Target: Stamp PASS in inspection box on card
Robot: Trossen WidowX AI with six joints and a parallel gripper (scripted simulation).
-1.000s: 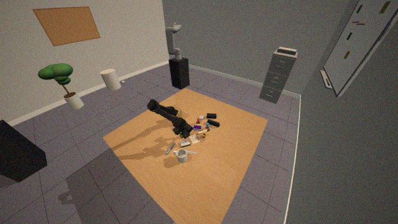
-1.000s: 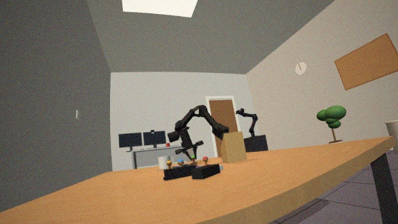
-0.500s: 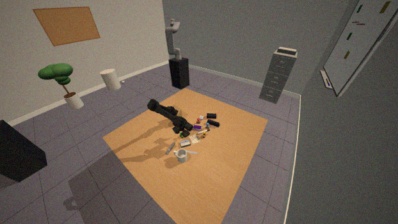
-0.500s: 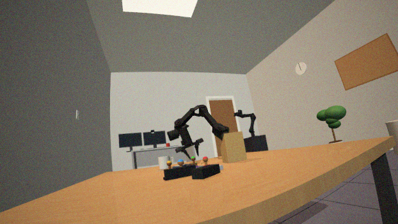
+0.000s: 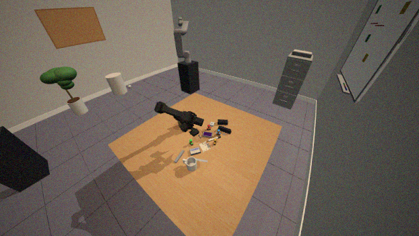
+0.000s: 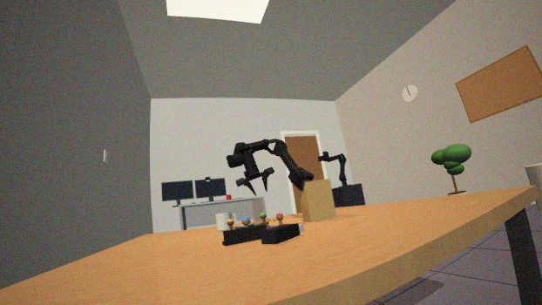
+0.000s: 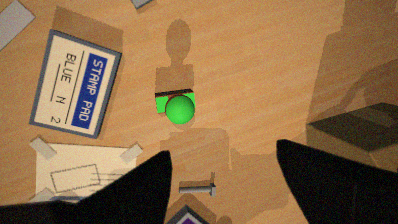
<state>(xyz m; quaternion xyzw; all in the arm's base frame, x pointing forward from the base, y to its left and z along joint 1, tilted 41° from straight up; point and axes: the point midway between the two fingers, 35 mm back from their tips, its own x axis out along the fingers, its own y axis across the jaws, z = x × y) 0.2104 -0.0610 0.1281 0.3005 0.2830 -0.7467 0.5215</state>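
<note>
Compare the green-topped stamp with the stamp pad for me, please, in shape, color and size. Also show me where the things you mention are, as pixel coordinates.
The green-topped stamp [image 5: 190, 141] [image 6: 263, 215] [image 7: 180, 109] stands tall with a round knob; the stamp pad [image 5: 195, 151] [image 7: 76, 84] lies flat and rectangular. The stamp is bright green on top, the pad cream and blue with lettering. The stamp is narrower than the pad. Both rest on the wooden bench [image 5: 232, 182] [image 6: 174, 270] [image 7: 250, 65].
</note>
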